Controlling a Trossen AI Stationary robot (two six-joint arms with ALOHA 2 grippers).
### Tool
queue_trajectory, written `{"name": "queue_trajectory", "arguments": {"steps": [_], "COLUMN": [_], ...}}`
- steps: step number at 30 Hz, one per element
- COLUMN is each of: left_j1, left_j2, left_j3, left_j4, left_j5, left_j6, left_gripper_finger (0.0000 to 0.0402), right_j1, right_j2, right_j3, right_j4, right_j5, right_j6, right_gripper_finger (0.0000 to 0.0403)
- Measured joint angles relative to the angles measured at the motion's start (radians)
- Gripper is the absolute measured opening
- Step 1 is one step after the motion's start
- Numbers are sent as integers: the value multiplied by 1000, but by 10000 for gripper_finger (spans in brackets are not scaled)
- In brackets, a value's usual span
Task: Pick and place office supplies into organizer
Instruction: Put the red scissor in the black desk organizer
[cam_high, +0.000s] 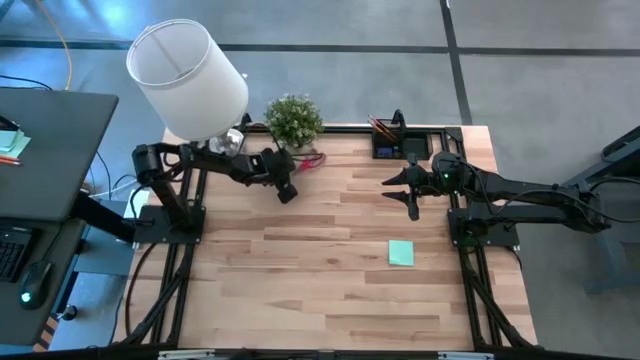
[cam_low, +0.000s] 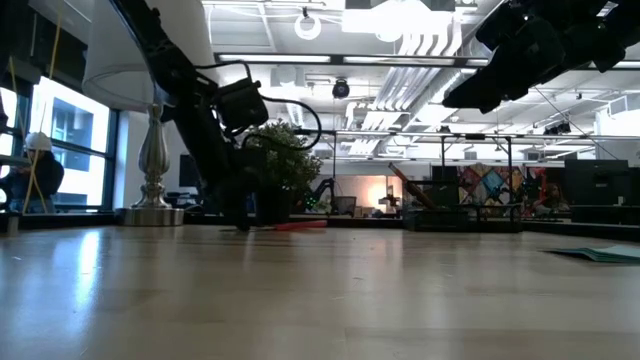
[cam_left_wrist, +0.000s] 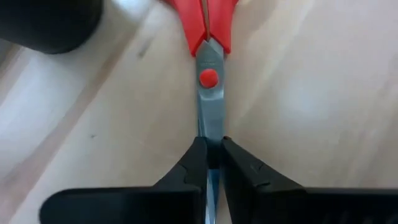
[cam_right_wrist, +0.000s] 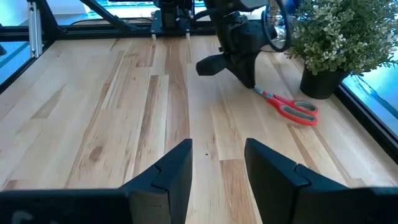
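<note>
No text, label, brand, number or sign can be read in any of the views. The scissors (cam_left_wrist: 209, 81), the sticky-note pad (cam_high: 401, 253) and the organizer (cam_high: 402, 140) at the table's far edge show no lettering, and the lampshade (cam_high: 189, 78) is plain white. The room beyond the table holds a panel with a coloured pattern (cam_low: 494, 190), but no words can be made out on it.

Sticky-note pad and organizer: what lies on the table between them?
Only bare wood, by the high view. The right gripper hangs over that stretch between the sticky-note pad and the organizer.
</note>
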Motion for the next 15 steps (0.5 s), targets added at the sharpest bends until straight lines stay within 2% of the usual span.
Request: {"name": "queue_trajectory", "arguments": {"steps": [3,7,15], "left_j1": [-29,-73,-152], "left_j2": [-33,-108,-247], "left_j3": [-3,-9,-5], "left_j4": [-14,-34,21], "left_j5": [19,77,96], "left_j6": [-16,-32,-55], "left_gripper_finger": [4,7,1], "right_j1": [0,0,0], "right_j2": [0,0,0], "right_j3": [0,0,0], "right_j4": [0,3,4], "right_j5": [0,6,24], "right_j6": [0,0,11], "right_gripper_finger": [139,139,139]}}
